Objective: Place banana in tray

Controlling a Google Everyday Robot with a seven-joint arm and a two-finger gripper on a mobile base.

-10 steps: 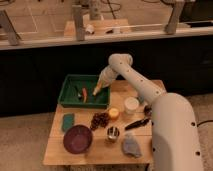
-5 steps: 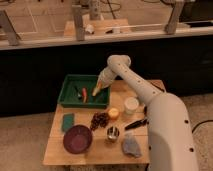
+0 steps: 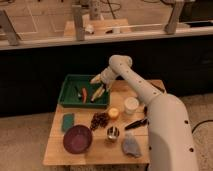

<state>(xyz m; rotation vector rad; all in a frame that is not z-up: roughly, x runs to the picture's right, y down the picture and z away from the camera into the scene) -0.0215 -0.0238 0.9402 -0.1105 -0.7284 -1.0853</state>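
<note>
The banana, slim and pale yellow, lies in the right part of the dark green tray, which stands at the table's back left. My gripper hangs just above the banana at the tray's right side. Its fingers look spread, and the banana lies apart from them. The arm reaches in from the right, over the table's back edge.
A small orange carrot-like piece and a dark item lie in the tray. On the wooden table are a teal pad, purple bowl, grapes, round orange fruit, white cup, metal cup, grey cloth and dark utensil.
The gripper has stayed at about the same height above the tray floor. The banana stays lying in the tray's right part, now free of the gripper.
</note>
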